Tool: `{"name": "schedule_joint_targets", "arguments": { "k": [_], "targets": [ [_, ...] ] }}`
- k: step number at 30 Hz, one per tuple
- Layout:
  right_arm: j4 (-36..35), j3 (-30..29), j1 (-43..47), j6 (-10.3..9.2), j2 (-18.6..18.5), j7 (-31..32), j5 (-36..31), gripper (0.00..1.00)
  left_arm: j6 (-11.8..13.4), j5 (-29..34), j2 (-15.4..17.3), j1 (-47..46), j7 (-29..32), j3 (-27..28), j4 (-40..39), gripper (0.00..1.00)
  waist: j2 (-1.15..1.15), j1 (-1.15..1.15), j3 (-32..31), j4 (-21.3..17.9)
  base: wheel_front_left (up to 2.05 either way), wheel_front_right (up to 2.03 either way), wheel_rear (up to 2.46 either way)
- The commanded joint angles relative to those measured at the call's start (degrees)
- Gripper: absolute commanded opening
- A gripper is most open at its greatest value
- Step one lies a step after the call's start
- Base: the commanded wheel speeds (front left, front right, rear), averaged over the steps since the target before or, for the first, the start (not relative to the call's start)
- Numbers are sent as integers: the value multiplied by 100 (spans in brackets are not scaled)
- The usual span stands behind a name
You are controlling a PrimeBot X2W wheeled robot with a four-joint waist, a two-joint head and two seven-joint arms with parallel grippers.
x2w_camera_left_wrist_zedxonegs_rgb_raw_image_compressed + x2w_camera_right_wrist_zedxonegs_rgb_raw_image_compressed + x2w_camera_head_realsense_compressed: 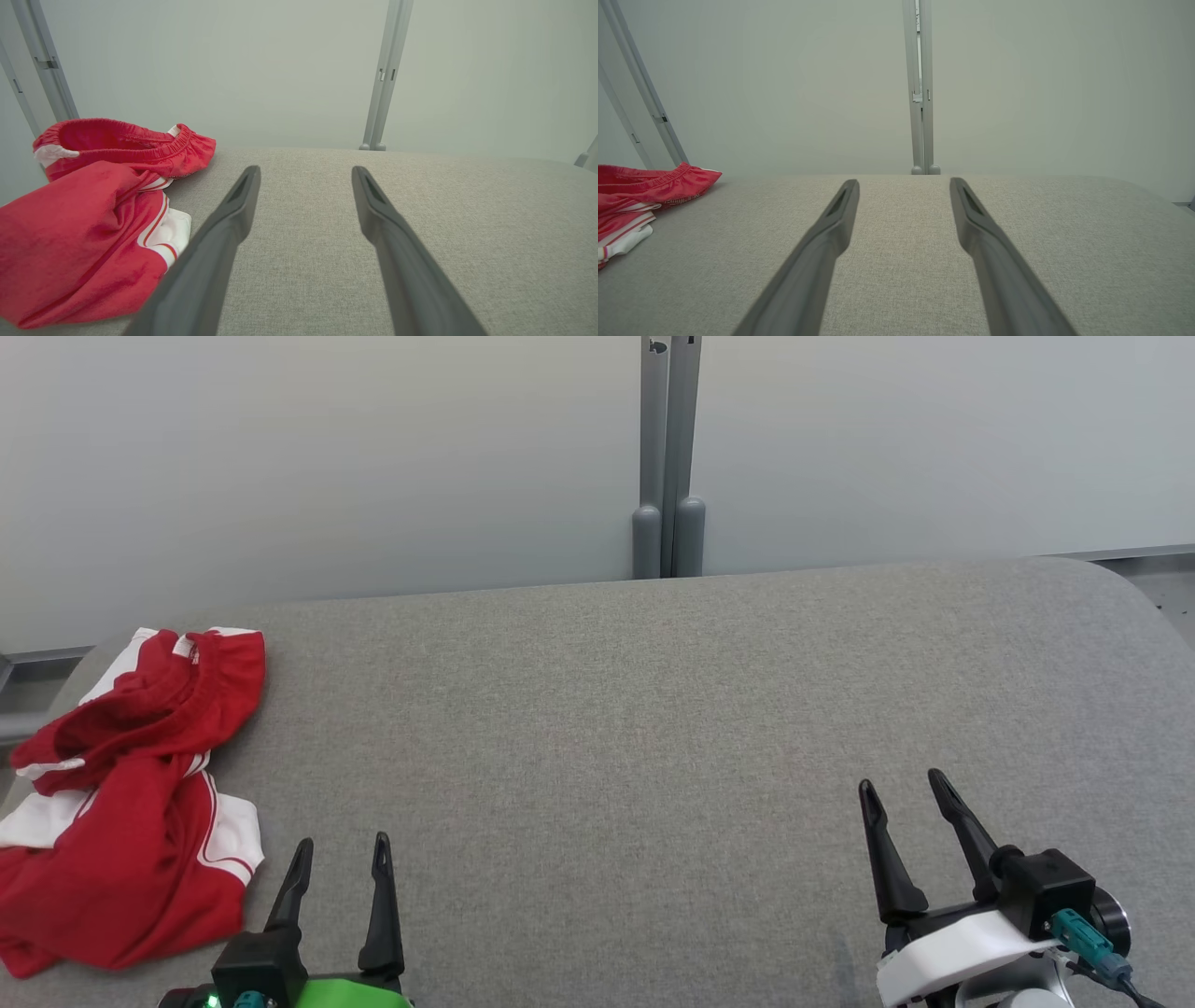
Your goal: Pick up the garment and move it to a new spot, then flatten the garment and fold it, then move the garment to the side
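A crumpled red garment (pixel 140 784) with white panels and an elastic waistband lies at the left end of the grey table (pixel 653 709). My left gripper (pixel 342 847) is open at the lower left, just right of the garment's near corner and not touching it. In the left wrist view the garment (pixel 88 233) lies to the left of the left gripper (pixel 306 171), whose fingers (pixel 233 219) are empty. My right gripper (pixel 902 786) stands open at the lower right, far from the cloth. The right wrist view shows the right gripper (pixel 903 184) spread, with the garment (pixel 640 191) at the far left.
A grey post (pixel 667 457) rises behind the table's back edge in front of a pale wall (pixel 327 457). The table's far corners are rounded, and its left edge runs close under the garment. Bare grey fabric stretches across the middle and right.
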Motion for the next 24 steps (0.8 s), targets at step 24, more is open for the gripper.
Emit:
{"name": "schedule_joint_targets", "arguments": {
  "k": [24],
  "targets": [
    [26, -29, 43, 2, -28, -22, 40, 100, 95, -122, 118, 17, 25, -87, -23, 100, 23, 0, 22, 178, 0, 0, 0]
  ]
}}
